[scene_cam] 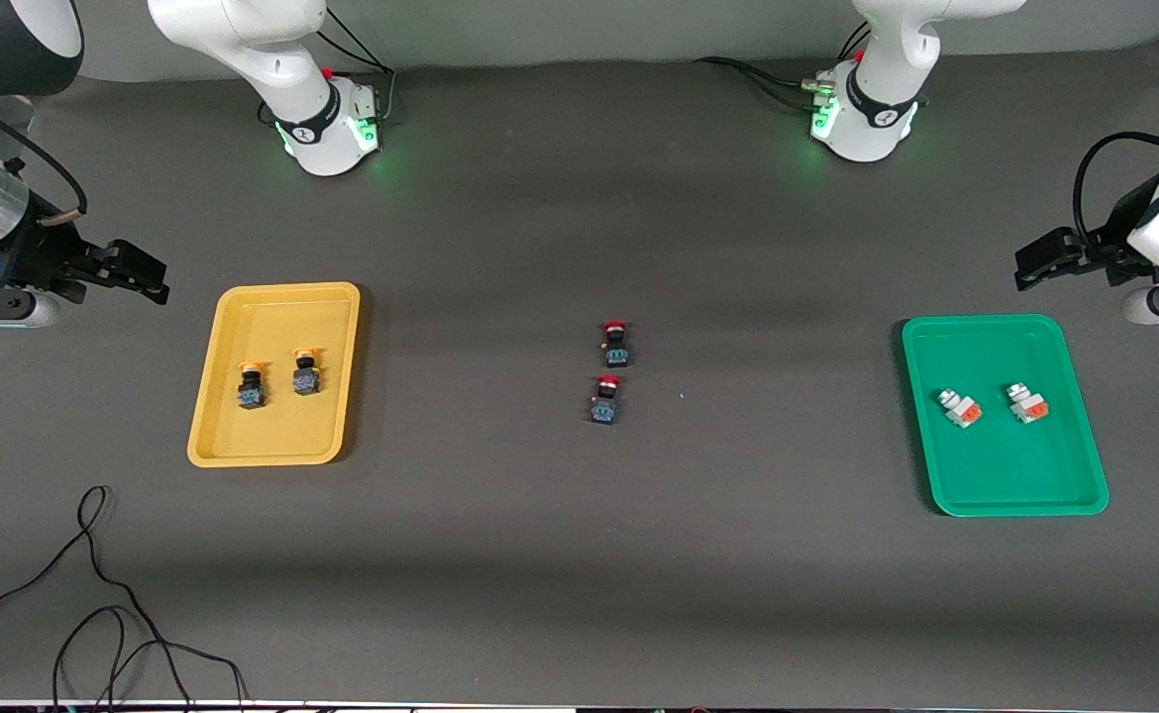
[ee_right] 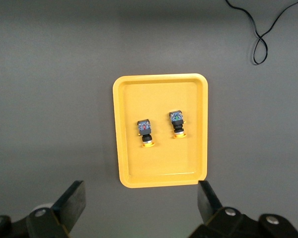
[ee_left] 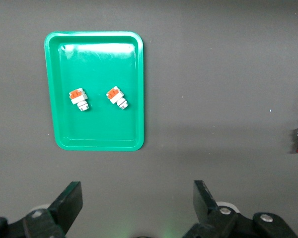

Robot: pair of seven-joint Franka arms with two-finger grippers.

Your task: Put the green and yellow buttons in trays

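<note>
2 trays (scene_cam: 342,297) — 2 yellow-capped buttons (scene_cam: 252,384), 2 white-orange buttons (scene_cam: 960,408), 2 red-capped buttons (scene_cam: 615,343).

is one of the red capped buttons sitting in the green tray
No, the green tray holds only two white-grey buttons, while both red-capped buttons lie on the bare table mid-way between the trays.

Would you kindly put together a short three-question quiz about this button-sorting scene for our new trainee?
1. True or false: both yellow-capped buttons lie in the yellow tray.
2. How many white-grey buttons lie in the green tray?
3. Where are the two red-capped buttons? A) in the green tray B) on the bare table between the trays C) in the left gripper

Key:
1. True.
2. Two.
3. B. Both the left gripper and the right gripper are open and hold nothing.
</note>
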